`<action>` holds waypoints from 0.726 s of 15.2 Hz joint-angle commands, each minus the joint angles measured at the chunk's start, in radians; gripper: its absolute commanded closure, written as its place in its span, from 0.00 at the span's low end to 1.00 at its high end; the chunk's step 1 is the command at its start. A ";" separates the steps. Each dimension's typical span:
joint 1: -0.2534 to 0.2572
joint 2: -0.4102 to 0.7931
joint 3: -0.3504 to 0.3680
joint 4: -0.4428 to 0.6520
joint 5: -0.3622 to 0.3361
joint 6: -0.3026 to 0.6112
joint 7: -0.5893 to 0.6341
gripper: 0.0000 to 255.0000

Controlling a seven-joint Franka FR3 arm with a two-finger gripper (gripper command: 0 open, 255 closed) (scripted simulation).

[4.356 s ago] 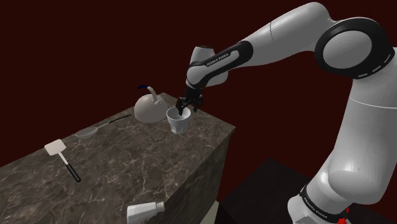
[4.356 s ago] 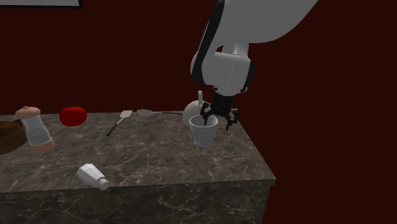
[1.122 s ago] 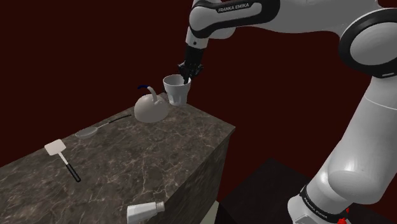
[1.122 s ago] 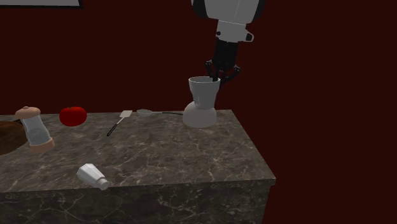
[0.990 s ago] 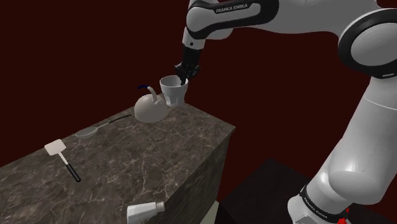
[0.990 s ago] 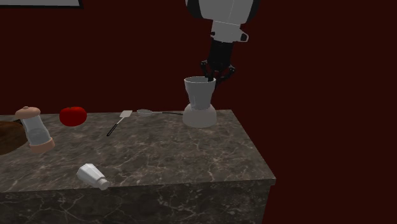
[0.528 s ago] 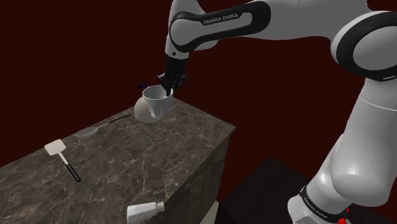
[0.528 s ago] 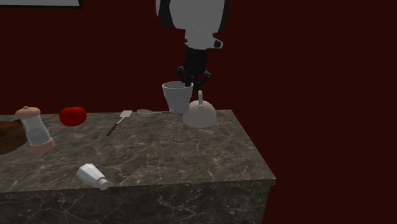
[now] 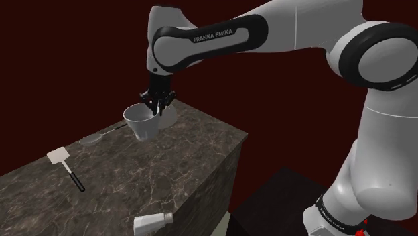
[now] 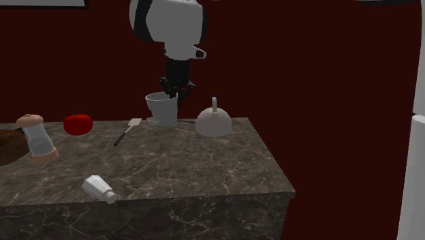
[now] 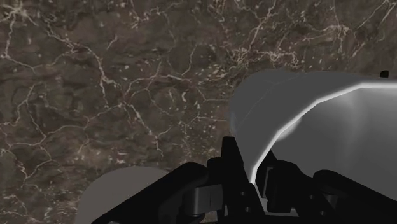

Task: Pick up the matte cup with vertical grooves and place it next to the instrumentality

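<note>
The gripper (image 10: 171, 93) comes down from the white arm and is closed on the rim of the grey cup (image 10: 161, 111), which stands upright. The cup is between the spatula (image 10: 125, 133) and the kettle (image 10: 213, 123), over the far side of the dark marble counter (image 10: 204, 170). Further to the view's left are a red fruit (image 10: 78, 123) and a mill (image 10: 37, 138). A shaker (image 10: 101, 189) lies on its side near the front edge.
</note>
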 commanded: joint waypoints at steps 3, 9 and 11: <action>0.064 0.074 0.016 0.078 -0.040 0.001 0.088 1.00; 0.174 0.217 0.028 0.248 -0.103 -0.025 0.212 1.00; 0.214 0.274 0.028 0.324 -0.123 -0.043 0.249 1.00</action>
